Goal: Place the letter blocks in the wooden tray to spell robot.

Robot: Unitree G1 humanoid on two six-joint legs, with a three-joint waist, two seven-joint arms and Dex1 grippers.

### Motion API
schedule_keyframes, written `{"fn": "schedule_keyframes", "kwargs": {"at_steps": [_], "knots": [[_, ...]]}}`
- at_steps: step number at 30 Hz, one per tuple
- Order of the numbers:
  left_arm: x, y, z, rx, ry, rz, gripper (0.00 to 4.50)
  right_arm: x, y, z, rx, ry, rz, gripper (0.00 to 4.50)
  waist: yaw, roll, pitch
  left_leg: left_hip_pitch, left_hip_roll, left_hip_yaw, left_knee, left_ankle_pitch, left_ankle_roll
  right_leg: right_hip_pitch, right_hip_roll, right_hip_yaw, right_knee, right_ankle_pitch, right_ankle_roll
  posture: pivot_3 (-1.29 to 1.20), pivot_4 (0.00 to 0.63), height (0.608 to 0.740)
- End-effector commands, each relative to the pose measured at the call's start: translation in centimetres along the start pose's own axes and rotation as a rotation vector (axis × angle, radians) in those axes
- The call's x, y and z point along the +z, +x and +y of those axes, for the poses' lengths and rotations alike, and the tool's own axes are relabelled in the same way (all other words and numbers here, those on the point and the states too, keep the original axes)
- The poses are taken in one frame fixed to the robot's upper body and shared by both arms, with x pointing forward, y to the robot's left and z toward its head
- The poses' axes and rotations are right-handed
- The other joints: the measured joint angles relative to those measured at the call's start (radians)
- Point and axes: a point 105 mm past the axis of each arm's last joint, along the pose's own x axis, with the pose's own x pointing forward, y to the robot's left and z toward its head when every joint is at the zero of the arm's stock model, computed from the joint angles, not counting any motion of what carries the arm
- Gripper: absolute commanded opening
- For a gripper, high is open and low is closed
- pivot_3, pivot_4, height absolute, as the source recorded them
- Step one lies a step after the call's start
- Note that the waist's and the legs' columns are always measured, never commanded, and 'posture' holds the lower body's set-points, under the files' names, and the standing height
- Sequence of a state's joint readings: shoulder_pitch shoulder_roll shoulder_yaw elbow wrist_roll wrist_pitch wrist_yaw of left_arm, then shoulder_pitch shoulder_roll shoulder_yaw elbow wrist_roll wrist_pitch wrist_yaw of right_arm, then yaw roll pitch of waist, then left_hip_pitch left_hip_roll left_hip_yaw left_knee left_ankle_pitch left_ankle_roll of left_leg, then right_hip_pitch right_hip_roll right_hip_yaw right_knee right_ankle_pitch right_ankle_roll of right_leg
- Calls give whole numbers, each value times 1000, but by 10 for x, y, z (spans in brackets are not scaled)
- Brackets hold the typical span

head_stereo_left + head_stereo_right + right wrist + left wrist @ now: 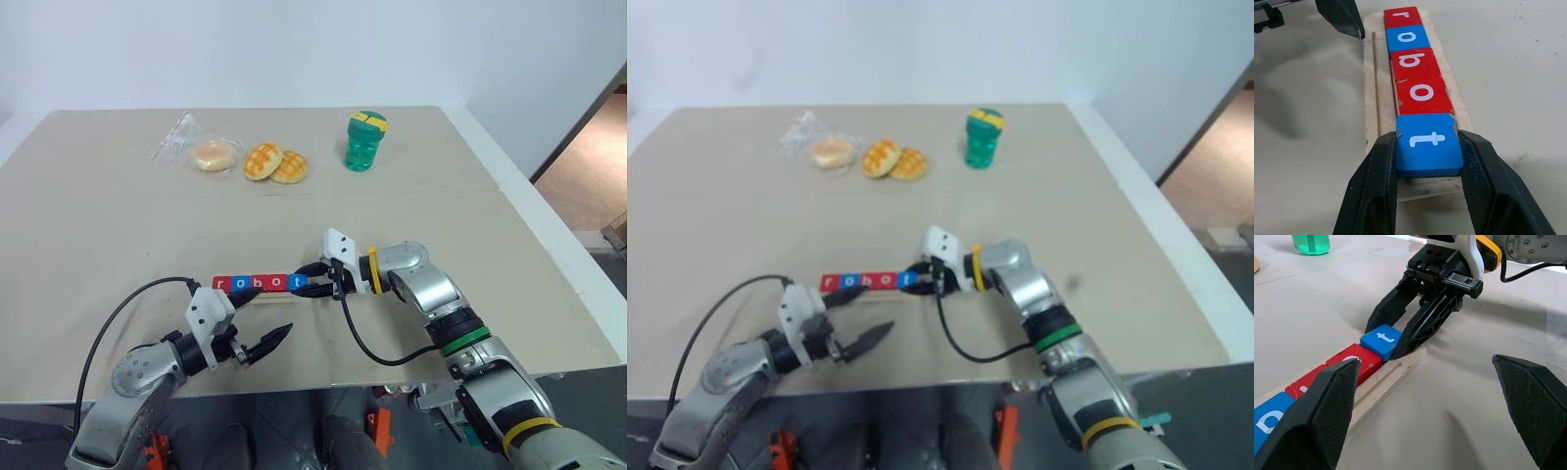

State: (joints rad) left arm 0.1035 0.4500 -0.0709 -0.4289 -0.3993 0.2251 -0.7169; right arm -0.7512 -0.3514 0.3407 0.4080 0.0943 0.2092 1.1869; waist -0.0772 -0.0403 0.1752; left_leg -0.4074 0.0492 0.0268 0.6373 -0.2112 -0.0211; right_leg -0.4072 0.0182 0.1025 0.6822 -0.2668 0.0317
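Where the right gripper (1426, 161) pinches the t block (1428, 143), letters read.

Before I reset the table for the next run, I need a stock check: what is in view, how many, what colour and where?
letter blocks: five, red, blue, red, red, blue, in a row on the tray reading r o b o t
t block: one, blue, at the row's end, between the right gripper's fingers
wooden tray: one, pale wood, mid-table
bread rolls: two, golden, far side
bun in clear bag: one, pale, beside the rolls
green bottle: one, yellow lid, far side
left gripper: black, open, near the tray
right gripper: black, shut on the t block
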Motion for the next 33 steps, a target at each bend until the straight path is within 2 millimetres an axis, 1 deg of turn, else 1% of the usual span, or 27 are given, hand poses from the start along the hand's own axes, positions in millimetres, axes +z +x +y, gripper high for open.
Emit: {"fn": "schedule_keyframes", "kwargs": {"at_steps": [1,8,17,24,33], "knots": [[9,1,-3,-12,40,-29,4500,13,-3,-5,0,-53,-25,1710,0,0,0,0,0,0,0,0,0,0,0,0,0,0,0,0,150,740],[6,1,-4,-16,37,-19,4500,14,-6,-6,17,-65,-23,1710,0,0,0,0,-1,0,0,0,0,0,-1,0,0,0,0,0,150,740],[6,0,-2,-12,41,-13,4500,21,-5,-11,38,-79,-30,1710,0,0,0,0,-1,0,0,0,0,0,-1,0,0,0,0,0,150,740],[5,0,-4,-10,37,-10,4500,16,-3,-11,55,-78,-12,1710,0,0,0,0,-1,0,0,0,0,0,-1,0,0,0,-1,0,150,740],[3,0,-3,-2,36,-4,4500,16,-3,-12,76,-82,-13,1710,0,0,0,0,-1,0,0,0,0,0,-2,0,0,0,-1,0,150,740]]}}
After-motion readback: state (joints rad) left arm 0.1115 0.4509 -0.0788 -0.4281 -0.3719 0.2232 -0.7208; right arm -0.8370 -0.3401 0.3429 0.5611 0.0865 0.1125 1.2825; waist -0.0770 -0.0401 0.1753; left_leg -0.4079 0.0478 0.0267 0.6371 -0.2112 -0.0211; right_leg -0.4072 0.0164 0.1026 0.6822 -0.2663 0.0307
